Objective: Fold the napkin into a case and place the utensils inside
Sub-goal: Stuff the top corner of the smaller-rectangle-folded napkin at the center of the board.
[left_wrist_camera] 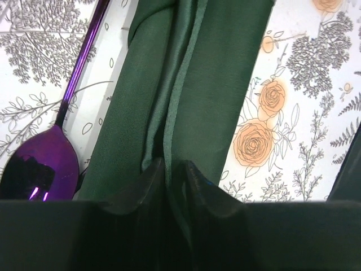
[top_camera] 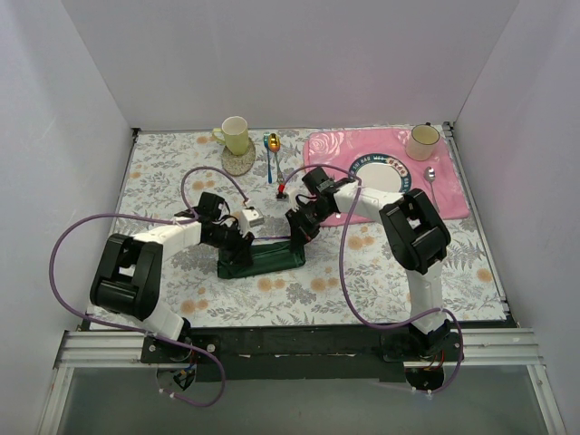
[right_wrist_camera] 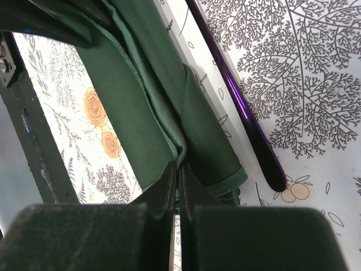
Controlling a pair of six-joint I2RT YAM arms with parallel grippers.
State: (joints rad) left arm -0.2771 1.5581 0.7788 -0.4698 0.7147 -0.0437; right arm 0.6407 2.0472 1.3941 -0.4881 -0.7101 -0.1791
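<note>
Napkin (top_camera: 265, 259): folded into a narrow strip on the counter (top_camera: 362, 276)
Left hand (left_wrist_camera: 172, 167): opening at one napkin end
Right hand (right_wrist_camera: 177, 169): clenched on the other end
Spoon (left_wrist_camera: 39, 169): just beside napkin

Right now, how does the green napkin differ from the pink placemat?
The napkin is dark green; the placemat is pink with roses. The napkin is folded into a narrow strip, pinched by the right gripper; the placemat lies flat under a plate and cup. Both rest on the table.
</note>
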